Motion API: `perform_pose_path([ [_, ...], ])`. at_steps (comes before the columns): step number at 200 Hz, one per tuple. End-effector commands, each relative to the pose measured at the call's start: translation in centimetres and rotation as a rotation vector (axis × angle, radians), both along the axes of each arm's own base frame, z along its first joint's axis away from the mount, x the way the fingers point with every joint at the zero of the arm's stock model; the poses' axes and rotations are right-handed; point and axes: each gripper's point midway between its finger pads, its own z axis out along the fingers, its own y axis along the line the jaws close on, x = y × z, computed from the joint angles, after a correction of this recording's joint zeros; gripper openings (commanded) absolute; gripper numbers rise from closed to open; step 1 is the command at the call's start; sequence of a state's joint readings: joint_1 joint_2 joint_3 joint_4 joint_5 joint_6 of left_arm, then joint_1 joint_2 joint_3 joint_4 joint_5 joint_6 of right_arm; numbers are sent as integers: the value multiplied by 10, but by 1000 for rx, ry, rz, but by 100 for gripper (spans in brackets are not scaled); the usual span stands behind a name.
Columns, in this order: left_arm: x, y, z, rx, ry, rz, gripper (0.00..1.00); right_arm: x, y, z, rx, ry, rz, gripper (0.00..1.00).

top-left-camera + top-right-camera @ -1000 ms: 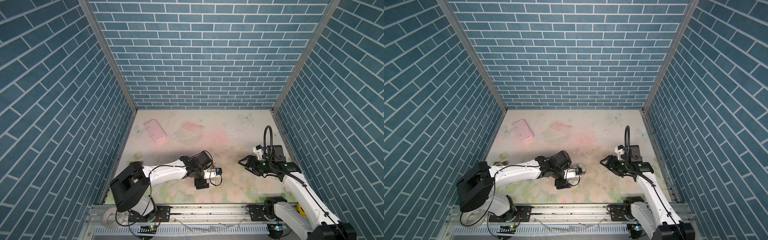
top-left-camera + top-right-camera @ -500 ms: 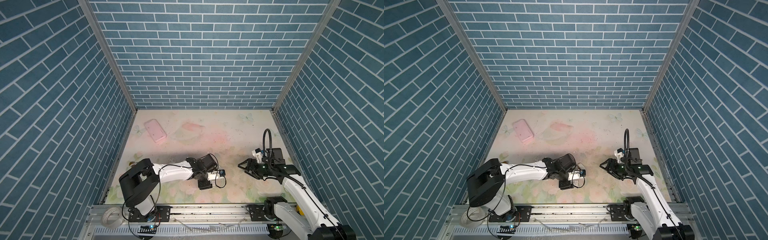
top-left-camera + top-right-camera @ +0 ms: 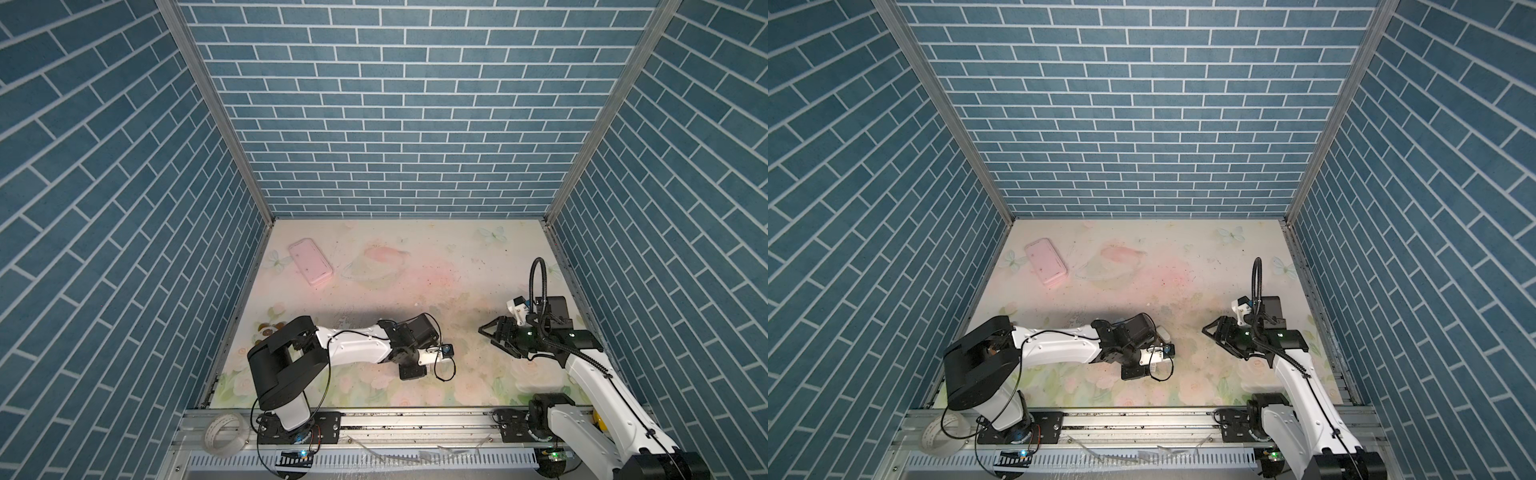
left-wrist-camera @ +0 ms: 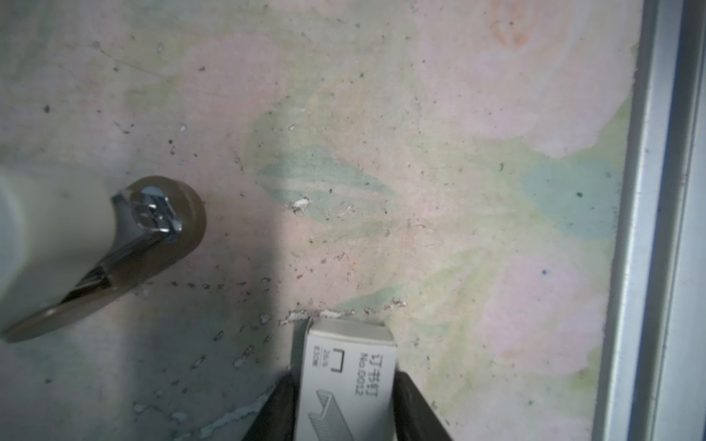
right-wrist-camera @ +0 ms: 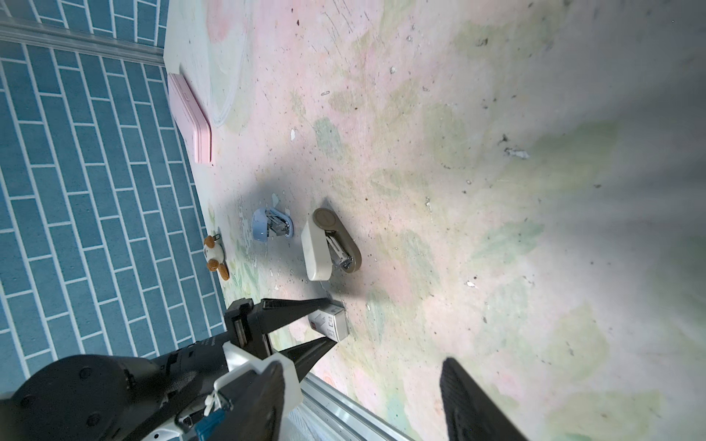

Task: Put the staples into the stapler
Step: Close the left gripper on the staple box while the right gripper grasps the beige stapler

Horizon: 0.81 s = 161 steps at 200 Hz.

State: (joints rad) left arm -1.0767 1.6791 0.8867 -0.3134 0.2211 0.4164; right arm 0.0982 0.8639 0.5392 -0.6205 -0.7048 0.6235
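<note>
By the front rail (image 5: pixel 344 408), the left end effector (image 4: pixel 345 376) is clamped on the white staple sleeve (image 4: pixel 345 343). The right end effector (image 3: pixel 486 347) hangs spread apart. Just beyond lies the cream stapler (image 5: pixel 330 248), with a blue stapler (image 5: pixel 267 229) beside it. Farther back the table (image 3: pixel 436 270) lies open, and a pink case (image 3: pixel 311 262) sits near the left wall.

Cream stapler (image 5: pixel 317 252), taupe base, shiny metal magazine showing. White printed staple box (image 4: pixel 345 382) sits just beside the stapler's nose, apparently closed.

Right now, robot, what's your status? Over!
Left tool shut on white cardboard staple box. Right tool open, empty. Cream-and-brown plastic stapler beside box, untouched. Nothing between them.
</note>
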Motion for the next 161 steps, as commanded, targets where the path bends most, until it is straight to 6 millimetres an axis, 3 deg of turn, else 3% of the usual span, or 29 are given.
perform_pose_path([
  [1, -6, -9, -6, 3, 6, -26, 38, -6, -2, -2, 1, 9, 3, 65],
  [60, -10, -44, -4, -50, -2, -56, 35, -7, -1, -16, 17, 37, 7, 65],
  [78, -6, -53, -1, -68, -5, -41, 39, -7, -1, -22, 12, 47, 10, 65],
  [113, -10, -45, 18, -83, -4, -31, 59, -6, 4, -25, 48, 47, 29, 66],
  [161, -15, -25, 15, -118, -23, -23, 60, -12, 23, -31, 197, 90, 98, 61],
])
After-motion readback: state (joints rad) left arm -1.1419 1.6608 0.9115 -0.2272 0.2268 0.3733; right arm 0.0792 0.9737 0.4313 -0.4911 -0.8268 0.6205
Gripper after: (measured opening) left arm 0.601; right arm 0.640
